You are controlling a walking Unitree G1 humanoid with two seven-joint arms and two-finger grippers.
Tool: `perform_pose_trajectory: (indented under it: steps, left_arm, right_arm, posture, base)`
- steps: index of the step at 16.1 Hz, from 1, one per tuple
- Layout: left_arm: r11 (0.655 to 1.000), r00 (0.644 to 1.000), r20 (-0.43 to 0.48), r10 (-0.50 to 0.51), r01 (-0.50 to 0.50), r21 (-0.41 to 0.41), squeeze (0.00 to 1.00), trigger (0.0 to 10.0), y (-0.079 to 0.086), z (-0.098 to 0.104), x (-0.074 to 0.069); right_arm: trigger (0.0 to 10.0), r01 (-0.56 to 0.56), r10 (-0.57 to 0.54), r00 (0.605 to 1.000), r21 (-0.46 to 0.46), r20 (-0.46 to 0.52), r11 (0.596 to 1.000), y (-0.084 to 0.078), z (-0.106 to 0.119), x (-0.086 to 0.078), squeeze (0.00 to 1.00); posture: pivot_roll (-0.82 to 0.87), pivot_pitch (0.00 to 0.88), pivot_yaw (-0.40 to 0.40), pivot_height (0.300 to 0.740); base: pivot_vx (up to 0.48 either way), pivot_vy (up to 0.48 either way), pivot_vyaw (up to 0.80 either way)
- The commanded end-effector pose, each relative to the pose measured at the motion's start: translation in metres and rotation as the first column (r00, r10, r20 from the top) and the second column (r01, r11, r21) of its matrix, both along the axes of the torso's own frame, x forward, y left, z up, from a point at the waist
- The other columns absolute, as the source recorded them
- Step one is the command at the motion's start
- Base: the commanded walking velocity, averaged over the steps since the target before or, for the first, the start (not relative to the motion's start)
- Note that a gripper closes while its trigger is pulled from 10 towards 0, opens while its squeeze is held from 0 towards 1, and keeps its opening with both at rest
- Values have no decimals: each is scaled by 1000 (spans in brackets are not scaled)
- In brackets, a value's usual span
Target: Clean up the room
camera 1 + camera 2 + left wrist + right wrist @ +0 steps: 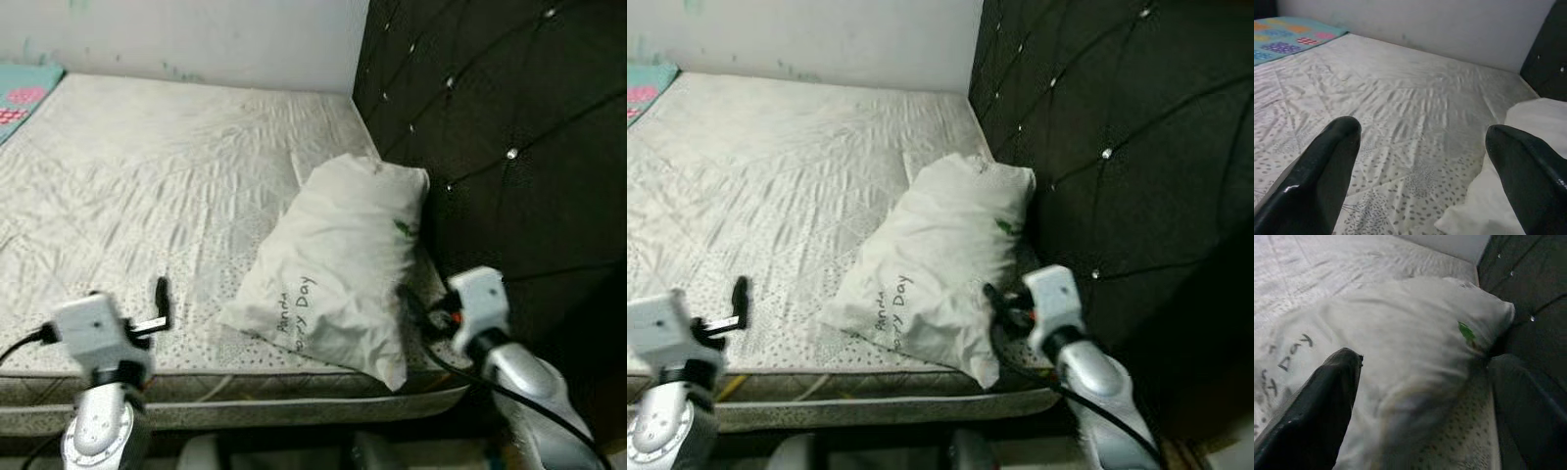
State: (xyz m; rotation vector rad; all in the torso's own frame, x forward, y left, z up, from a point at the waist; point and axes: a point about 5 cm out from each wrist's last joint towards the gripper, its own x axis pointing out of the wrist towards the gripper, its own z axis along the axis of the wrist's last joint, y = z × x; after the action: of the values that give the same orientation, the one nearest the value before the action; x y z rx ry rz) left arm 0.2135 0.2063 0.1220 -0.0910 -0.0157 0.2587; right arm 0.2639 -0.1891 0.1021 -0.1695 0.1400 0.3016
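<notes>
Reaching for the white pillow (338,264), which lies askew at the mattress (147,186) corner against the dark headboard (509,127), we hold our right gripper (1420,382) spread wide at its near end, gripping nothing. Our left gripper (1420,161) hovers wide and empty over the sheet. Closing on loose cover alone could let the pillow sag and slide off the mattress edge, and the right finger beside the headboard might snag.

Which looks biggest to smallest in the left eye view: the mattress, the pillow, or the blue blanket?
1. mattress, by far the largest.
2. pillow.
3. blanket, smallest, but just a corner peeks in at the far edge, so it may really be bigger.
</notes>
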Motion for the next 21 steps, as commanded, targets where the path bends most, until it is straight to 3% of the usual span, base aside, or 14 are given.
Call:
perform_pose_trajectory:
  steps: [1, 6, 10, 12, 14, 15, 19, 21]
  left_arm:
    - [1000, 1000, 0, 22, -22, 15, 0, 10000, 4, 6, -6]
    - [999, 999, -30, 34, -33, 26, 0, 10000, 2, 9, -24]
    - [999, 998, -58, 20, -17, 45, 0, 10000, 6, 12, -26]
    - [995, 999, -48, -23, 28, 94, 0, 10000, 0, 19, -27]
    - [996, 998, -52, -24, 29, 88, 0, 10000, -3, 19, -31]
    - [995, 997, -58, -47, 51, 83, 0, 10000, -9, 18, -31]
    - [995, 996, -64, -64, 69, 71, 0, 10000, -13, 21, -31]
    - [995, 994, -77, -73, 78, 63, 0, 10000, -15, 21, -35]
  right_arm:
    - [10000, -12, 12, 1000, 11, 24, 1000, 2, 9, -3, 0]
    - [10000, -57, 57, 998, 7, -24, 998, -1, 5, -14, 0]
    - [10000, -89, 89, 995, -11, -50, 996, -2, 3, -1, 0]
    - [10000, -155, 148, 982, -47, -117, 987, 1, -1, 7, 0]
    - [10000, -193, 185, 973, -51, -140, 980, 5, -1, 18, 0]
    - [10000, -220, 208, 969, -76, -132, 973, 11, 2, 32, 0]
    - [10000, -189, 179, 977, -79, -120, 979, 26, 7, 59, 0]
    - [10000, -160, 152, 981, -62, -120, 985, 45, 9, 74, 0]
  posture:
    - [-46, 40, -129, 629]
    - [-24, 108, -135, 579]
    - [-20, 134, -108, 579]
    - [-15, 172, -134, 579]
    - [-6, 179, -139, 579]
    - [-1, 185, -144, 579]
    - [21, 202, -143, 579]
    - [33, 213, -141, 579]
  base:
    - [0, 0, 0]
    - [0, 0, 0]
    - [0, 0, 0]
    - [0, 0, 0]
    - [0, 0, 0]
    - [0, 0, 0]
    - [0, 0, 0]
    - [0, 0, 0]
